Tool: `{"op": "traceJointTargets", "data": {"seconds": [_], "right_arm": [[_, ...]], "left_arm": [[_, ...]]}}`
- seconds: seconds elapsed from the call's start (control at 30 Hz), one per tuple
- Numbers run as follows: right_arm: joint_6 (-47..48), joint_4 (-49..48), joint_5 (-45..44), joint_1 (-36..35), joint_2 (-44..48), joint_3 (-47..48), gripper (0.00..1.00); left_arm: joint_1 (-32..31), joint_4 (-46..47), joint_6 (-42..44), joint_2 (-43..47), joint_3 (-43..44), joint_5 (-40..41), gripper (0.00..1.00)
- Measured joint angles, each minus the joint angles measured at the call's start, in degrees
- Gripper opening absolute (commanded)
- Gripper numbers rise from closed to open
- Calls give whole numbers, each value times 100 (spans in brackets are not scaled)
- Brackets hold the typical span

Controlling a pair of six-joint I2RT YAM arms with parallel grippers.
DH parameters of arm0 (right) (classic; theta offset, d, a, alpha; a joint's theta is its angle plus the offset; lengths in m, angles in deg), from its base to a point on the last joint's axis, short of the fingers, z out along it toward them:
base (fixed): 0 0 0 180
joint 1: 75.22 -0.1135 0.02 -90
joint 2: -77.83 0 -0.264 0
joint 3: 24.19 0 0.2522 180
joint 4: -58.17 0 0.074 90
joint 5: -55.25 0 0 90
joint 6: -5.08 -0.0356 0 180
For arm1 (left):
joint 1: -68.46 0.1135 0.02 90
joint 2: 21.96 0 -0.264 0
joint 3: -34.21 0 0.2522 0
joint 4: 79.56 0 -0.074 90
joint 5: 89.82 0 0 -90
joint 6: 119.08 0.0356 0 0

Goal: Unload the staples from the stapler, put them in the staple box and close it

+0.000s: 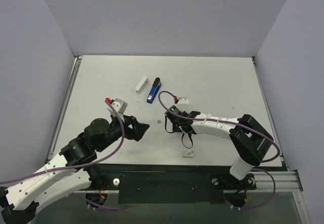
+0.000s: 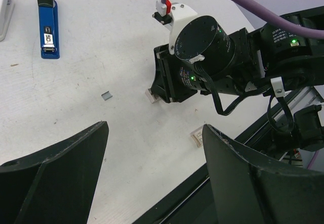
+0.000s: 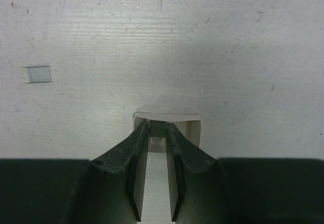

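Note:
A blue stapler (image 1: 154, 90) lies shut at the back middle of the table, with a white stapler (image 1: 142, 84) to its left; both show in the left wrist view, blue stapler (image 2: 48, 29) and white stapler (image 2: 4, 8). My right gripper (image 1: 167, 122) is low on the table, its jaws nearly together on a short grey staple strip (image 3: 158, 129) inside a small white open box (image 3: 193, 128). A loose staple bit (image 3: 39, 74) lies to its left and also shows in the top view (image 1: 159, 121). My left gripper (image 1: 145, 128) is open and empty, pointing at the right gripper.
A small white labelled box (image 1: 188, 154) lies near the front edge, right of my left fingertip (image 2: 212, 133). The small white piece (image 1: 183, 100) right of the blue stapler is my right gripper's camera mount. The table's black front rail (image 1: 167, 169) runs well behind both grippers.

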Motion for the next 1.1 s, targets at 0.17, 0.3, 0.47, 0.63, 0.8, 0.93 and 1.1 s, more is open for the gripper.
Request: {"op": "traceJointTargets", "data": {"seconds": [0.17,0.3,0.47,0.63,0.8,0.93,1.1], "right_arm": [[0,0,0,0,-4,2,6],[0,0,0,0,-4,2,2],[-2,28,0,0,-2,2,0],[0,160,9,0,-2,31,2],[0,323,70,0,-17,136,16],[-2,348,155,0,-181,236,27],[2,393,219,0,-286,249,30]], "left_arm": [[0,-2,0,-22,0,0,85],[0,-2,0,-31,0,0,85],[0,-2,0,-28,0,0,85],[0,0,0,-28,0,0,85],[0,0,0,-22,0,0,85],[0,0,0,-2,0,0,85],[0,0,0,26,0,2,85]]}}
